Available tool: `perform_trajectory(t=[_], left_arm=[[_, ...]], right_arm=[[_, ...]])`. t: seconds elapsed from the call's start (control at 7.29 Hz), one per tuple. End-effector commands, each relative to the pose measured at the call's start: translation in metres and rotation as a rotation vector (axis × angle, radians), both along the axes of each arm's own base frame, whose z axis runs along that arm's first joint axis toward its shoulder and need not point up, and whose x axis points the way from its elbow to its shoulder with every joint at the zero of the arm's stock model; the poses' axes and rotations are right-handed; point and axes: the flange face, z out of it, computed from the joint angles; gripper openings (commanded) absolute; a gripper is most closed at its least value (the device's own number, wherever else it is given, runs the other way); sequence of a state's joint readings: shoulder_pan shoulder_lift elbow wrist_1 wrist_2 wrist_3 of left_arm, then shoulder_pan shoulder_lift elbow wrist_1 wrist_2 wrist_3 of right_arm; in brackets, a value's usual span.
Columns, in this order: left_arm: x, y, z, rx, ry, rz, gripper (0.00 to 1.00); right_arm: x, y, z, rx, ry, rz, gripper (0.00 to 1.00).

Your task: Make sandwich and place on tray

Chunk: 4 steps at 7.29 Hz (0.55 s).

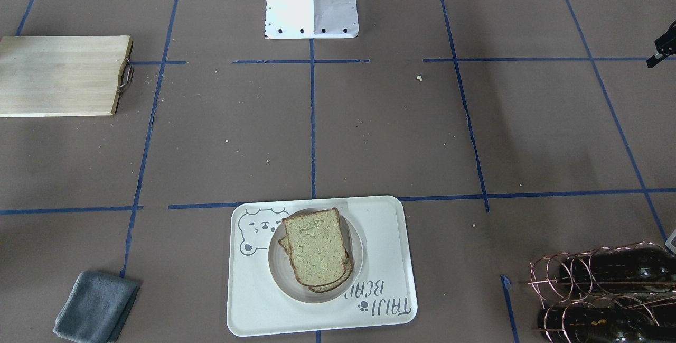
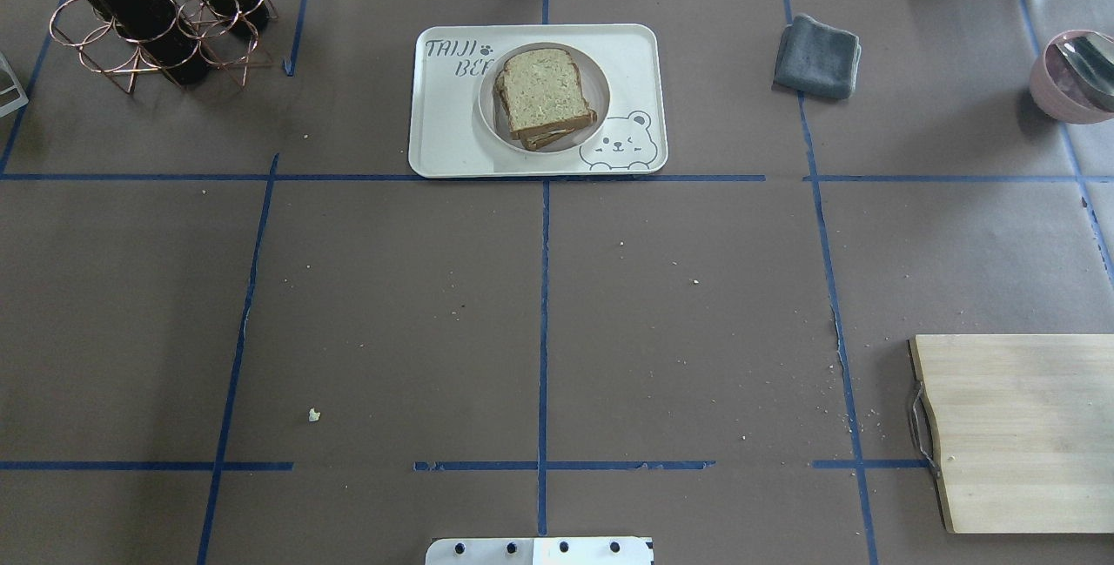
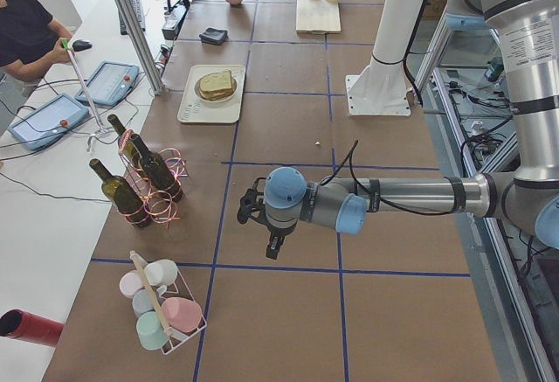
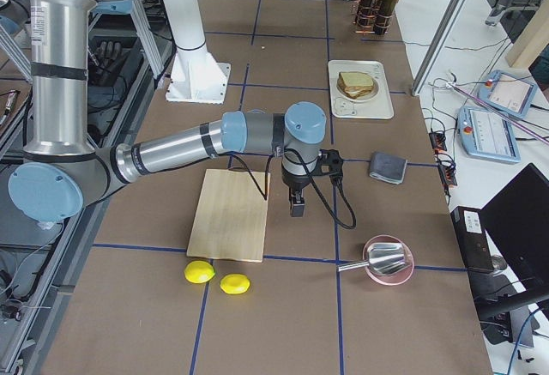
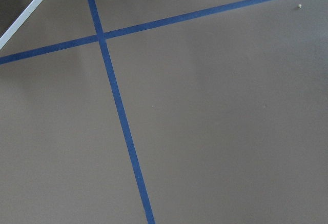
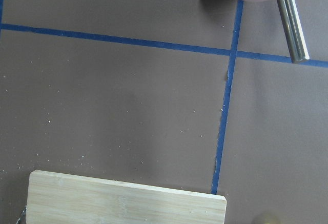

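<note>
The sandwich [image 1: 316, 250] is two stacked bread slices lying on a small round white plate [image 1: 280, 269]. The plate sits on the cream bear tray [image 1: 385, 237] at the table's far middle. The sandwich [image 2: 544, 90] and tray [image 2: 448, 130] also show in the overhead view. No egg shows between the slices. My left gripper [image 3: 273, 246] hangs over bare table far from the tray. My right gripper [image 4: 296, 206] hangs beside the wooden board. I cannot tell whether either is open or shut. Neither wrist view shows its fingers.
A wooden board [image 2: 1018, 430] lies at the near right. A grey cloth [image 2: 818, 56] lies right of the tray. A copper rack with wine bottles [image 2: 148, 16] stands far left. A pink bowl with a metal ladle [image 2: 1070, 77] stands far right. Two lemons [image 4: 219, 278] lie past the board.
</note>
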<state>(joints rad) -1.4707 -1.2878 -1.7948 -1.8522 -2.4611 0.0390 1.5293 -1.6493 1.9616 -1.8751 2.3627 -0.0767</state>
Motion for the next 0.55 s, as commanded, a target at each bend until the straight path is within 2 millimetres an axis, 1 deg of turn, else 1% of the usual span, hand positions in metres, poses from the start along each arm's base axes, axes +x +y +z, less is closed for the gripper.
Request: perform_trajectory(t=[0.0, 0.14, 0.27, 0.41], left_arm=[[0.000, 0.000, 0.000, -0.002, -0.002, 0.000, 1.00], [0.001, -0.005, 0.006, -0.012, -0.008, 0.002, 1.00], [0.000, -0.007, -0.005, 0.005, -0.005, 0.000, 1.00], [0.001, -0.008, -0.003, 0.001, -0.005, 0.001, 1.00]], right_arm=[[0.000, 0.001, 0.000, 0.004, -0.003, 0.000, 1.00], [0.000, 0.002, -0.003, 0.009, -0.003, 0.000, 1.00], [0.000, 0.001, -0.003, 0.012, -0.003, 0.000, 1.00], [0.000, 0.001, -0.003, 0.012, -0.003, 0.000, 1.00]])
